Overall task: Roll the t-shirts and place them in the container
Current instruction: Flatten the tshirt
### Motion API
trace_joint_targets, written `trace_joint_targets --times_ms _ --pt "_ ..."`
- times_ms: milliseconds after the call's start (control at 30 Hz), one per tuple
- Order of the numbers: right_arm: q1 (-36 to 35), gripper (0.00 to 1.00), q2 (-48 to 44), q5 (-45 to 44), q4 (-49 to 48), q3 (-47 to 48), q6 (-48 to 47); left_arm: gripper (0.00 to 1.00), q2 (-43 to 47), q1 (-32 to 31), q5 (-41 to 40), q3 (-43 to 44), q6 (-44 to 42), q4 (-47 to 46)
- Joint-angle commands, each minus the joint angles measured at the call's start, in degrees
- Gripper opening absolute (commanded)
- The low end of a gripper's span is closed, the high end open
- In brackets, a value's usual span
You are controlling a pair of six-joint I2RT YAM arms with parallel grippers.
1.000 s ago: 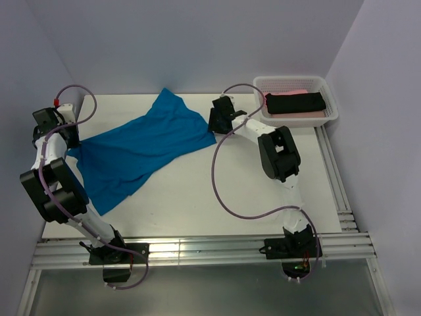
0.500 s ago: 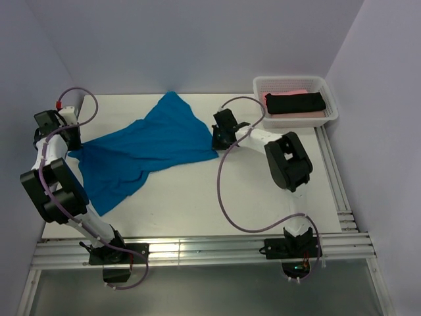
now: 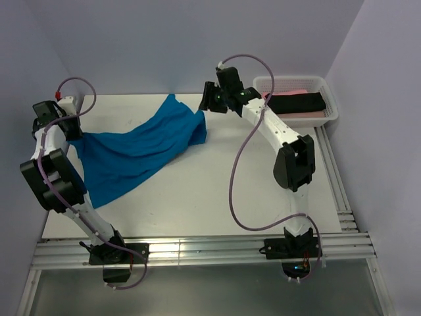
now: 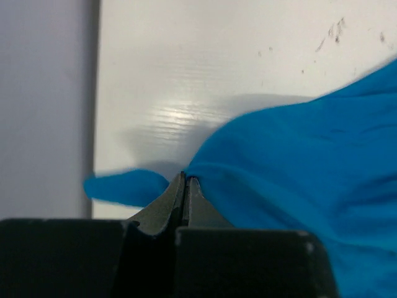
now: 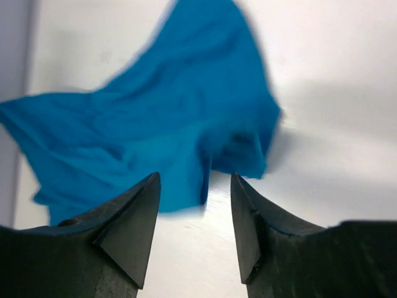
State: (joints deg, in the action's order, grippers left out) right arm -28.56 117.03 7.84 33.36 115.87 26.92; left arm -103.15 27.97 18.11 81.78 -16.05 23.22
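The left gripper (image 4: 186,181) pinches the blue t-shirt (image 3: 141,148) at its left edge, probably anchoring it; the right gripper (image 5: 195,179) hovers spread, empty.

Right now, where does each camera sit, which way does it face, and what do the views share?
Top external: high behind the robot, looking down on the table; the left arm and right arm show, plus the basket.
Left wrist: on the left arm, looking along the shut left jaws, which pinch the blue t-shirt.
Right wrist: on the right arm, looking down between the open, empty right jaws at the same shirt.
Shared: all three show the shirt and tabletop.
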Motion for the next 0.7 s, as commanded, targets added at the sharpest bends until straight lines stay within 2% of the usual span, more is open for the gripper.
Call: trace_joint_targets --times_ms 0,67,167,200,300,333,567,633,667 --pt "1.13 0.59 2.09 2.18 3.05 -7.89 -0.03 0.00 -1.70 -0.19 1.59 -0.12 1.38 -0.43" --pt "1.48 0.59 -1.09 3.15 -3.53 -13.63 1.03 0.01 0.49 -0.19 0.10 -3.19 0.94 -2.21" --pt "1.75 0.59 -6.80 3.76 -9.87 -23.56 1.21 0.14 2.78 -0.28 -2.01 -4.96 0.50 -3.71" --pt "1.75 0.58 -8.82 4.11 -11.46 -28.03 1.64 0.30 3.48 -0.37 -2.81 -5.14 0.32 -3.80" --pt "1.66 0.58 -9.90 6.49 -18.50 -35.00 3.48 0.55 5.58 -0.37 -5.10 -6.45 0.15 -4.76" --pt "1.75 0.58 -9.55 5.97 -20.69 -35.71 3.93 0.58 6.38 -0.37 -5.10 -7.24 -0.12 -4.77" --pt "2.54 0.56 -2.34 7.81 -32.22 -34.06 7.88 0.61 18.41 -1.33 -0.45 -14.62 -4.94 -1.96" --pt "2.80 0.58 1.17 8.07 -30.83 -30.90 8.24 0.63 22.81 -1.69 2.26 -17.69 -7.14 -0.82" --pt "2.80 0.66 3.79 6.68 -29.86 -27.06 8.24 0.64 23.95 -1.69 3.50 -18.66 -7.93 0.93"
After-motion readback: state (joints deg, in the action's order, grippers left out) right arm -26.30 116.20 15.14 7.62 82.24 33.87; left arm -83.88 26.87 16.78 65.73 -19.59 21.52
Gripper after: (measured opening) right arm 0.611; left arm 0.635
